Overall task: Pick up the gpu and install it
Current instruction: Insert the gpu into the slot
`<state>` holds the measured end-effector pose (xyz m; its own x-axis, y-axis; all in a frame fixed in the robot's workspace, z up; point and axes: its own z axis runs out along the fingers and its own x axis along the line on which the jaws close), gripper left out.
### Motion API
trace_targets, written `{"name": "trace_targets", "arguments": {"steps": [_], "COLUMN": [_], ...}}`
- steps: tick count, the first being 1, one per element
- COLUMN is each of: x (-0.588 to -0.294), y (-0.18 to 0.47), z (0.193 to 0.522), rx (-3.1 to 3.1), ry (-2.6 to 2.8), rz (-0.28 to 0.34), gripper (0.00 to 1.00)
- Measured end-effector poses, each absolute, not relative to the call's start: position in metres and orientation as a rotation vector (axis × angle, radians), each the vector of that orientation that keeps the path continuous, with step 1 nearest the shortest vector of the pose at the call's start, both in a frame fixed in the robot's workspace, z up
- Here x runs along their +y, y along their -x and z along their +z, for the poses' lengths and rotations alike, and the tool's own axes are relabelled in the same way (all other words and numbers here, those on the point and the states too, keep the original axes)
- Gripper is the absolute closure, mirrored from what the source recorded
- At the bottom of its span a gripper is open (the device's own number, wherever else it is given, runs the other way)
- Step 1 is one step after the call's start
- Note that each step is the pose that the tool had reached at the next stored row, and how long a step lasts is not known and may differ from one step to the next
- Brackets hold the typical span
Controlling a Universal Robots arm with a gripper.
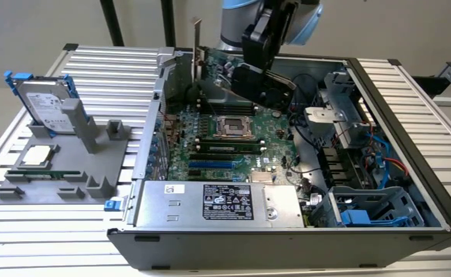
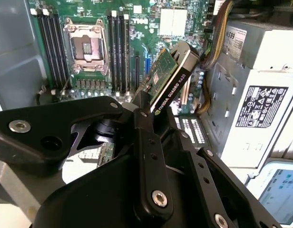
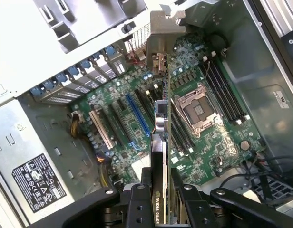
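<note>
The gpu (image 2: 168,78), a thin card with a black face and a green board, hangs in the air over the open computer case. My gripper (image 2: 145,108) is shut on its rear edge. In the first wrist view the gpu (image 3: 161,102) appears edge-on, with its silver bracket (image 3: 161,28) at the far end, toward the case's rear wall. It hangs above the motherboard (image 3: 203,142), between the processor socket (image 3: 196,107) and the blue expansion slot (image 3: 137,114). In the exterior view my gripper (image 1: 239,78) holds the gpu (image 1: 210,72) at the back of the case, bracket (image 1: 197,37) pointing up.
A silver power supply (image 1: 218,205) fills the case's front. Cables and a drive cage (image 1: 368,210) crowd the exterior view's right. On the exterior view's left a grey fixture (image 1: 94,167) carries a blue-framed hard drive (image 1: 45,104), a processor chip (image 1: 37,156) and a RAM stick (image 1: 45,173).
</note>
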<state>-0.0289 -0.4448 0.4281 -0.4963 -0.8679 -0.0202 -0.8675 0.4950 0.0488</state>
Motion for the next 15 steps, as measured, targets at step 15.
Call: {"name": "trace_targets", "arguments": {"steps": [15], "x": [-0.4448], "y": [0.0289], "z": [0.4281], "rx": [-2.584], "ry": [-1.766], "rz": [-0.081], "gripper": [1.00]}}
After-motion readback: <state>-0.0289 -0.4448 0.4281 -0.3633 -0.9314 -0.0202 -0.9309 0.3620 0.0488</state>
